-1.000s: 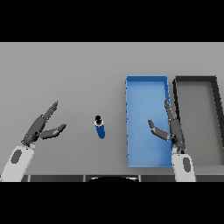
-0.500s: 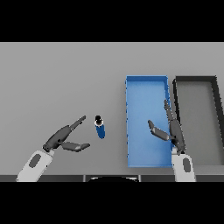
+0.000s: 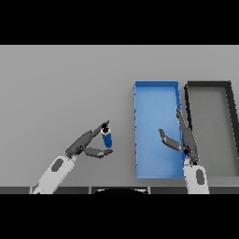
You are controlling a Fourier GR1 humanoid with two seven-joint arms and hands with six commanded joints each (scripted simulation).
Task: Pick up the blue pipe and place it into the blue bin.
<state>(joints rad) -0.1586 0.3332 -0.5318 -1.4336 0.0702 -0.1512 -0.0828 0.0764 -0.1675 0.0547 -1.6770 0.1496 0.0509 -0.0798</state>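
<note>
The blue pipe [image 3: 107, 138] is seen on the grey table [image 3: 56, 93], left of the blue bin [image 3: 156, 172]. It looks small, light, stiff and maybe slippery, so its middle should be pinched. Its long side points up the table. The left hand [image 3: 86, 144] is spread beside it, nothing held. The right hand [image 3: 179, 140] is held loose over the bin.

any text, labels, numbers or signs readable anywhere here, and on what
None: no word, label, brand, number or sign shows anywhere.
Blue pipe: plain blue with a dark cap, no marking.
Blue bin: plain walls.
Dark bin: plain walls.
Table: bare grey, nothing printed.
</note>
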